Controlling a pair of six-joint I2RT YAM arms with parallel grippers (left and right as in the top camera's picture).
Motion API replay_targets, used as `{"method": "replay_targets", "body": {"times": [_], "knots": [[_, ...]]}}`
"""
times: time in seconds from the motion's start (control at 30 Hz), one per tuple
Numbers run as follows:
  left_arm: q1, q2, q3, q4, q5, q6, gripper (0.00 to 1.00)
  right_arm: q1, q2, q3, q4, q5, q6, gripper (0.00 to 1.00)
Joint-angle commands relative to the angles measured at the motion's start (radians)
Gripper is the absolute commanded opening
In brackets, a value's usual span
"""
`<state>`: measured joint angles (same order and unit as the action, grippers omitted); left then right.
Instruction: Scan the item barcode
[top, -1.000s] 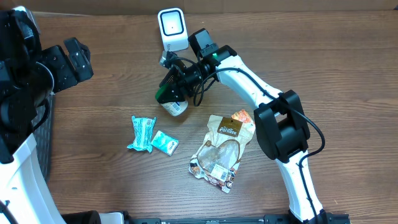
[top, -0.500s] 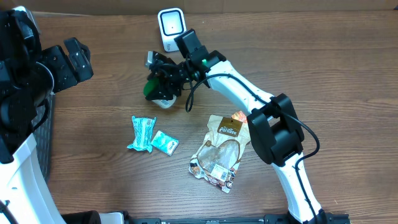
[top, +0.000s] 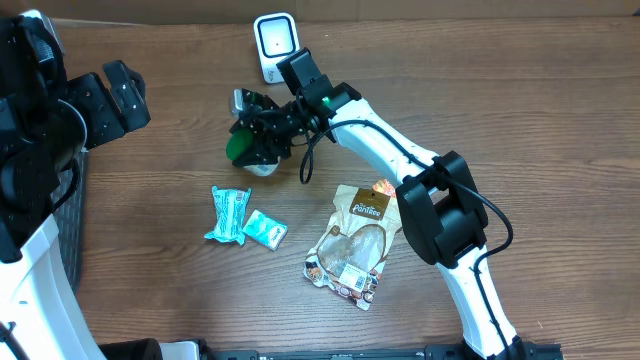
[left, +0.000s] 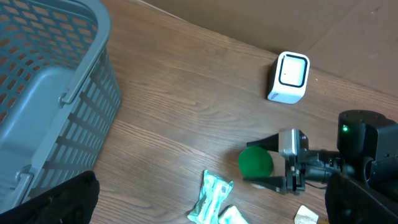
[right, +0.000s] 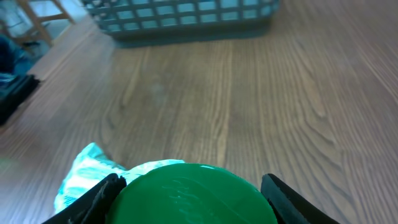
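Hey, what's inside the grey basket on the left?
The basket shows only its bare grey floor and lattice walls, no item. Its left part is out of frame, and the left tool hides the lower corner.

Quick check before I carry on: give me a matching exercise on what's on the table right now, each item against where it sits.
Things:
1. green-lidded jar
2. white scanner
3. teal packets
4. brown snack pouch

Places:
A. lying flat beside the right arm
B. clamped in the right hand
C. standing at the far table edge
D. lying on the wood between pouch and basket

Pairs: 1-B, 2-C, 3-D, 4-A
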<state>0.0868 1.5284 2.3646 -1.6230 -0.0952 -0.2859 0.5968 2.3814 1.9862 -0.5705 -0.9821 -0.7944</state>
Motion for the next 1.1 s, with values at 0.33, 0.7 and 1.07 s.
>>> {"method": "replay_targets", "body": {"times": [0.33, 0.7, 1.07], "knots": [[0.005, 0.003, 0.007, 0.004, -0.009, -0.01, 1.0, -0.062, 0.004, 0.013, -0.202, -0.261, -0.349, 0.04], [0.005, 0.003, 0.007, 0.004, -0.009, -0.01, 0.99, -0.138, 0.004, -0.043, -0.274, -0.413, -0.445, 0.04], [0.005, 0.003, 0.007, 0.004, -0.009, -0.01, 1.0, -0.211, -0.067, -0.043, -0.417, -0.395, -0.5, 0.04]]}}
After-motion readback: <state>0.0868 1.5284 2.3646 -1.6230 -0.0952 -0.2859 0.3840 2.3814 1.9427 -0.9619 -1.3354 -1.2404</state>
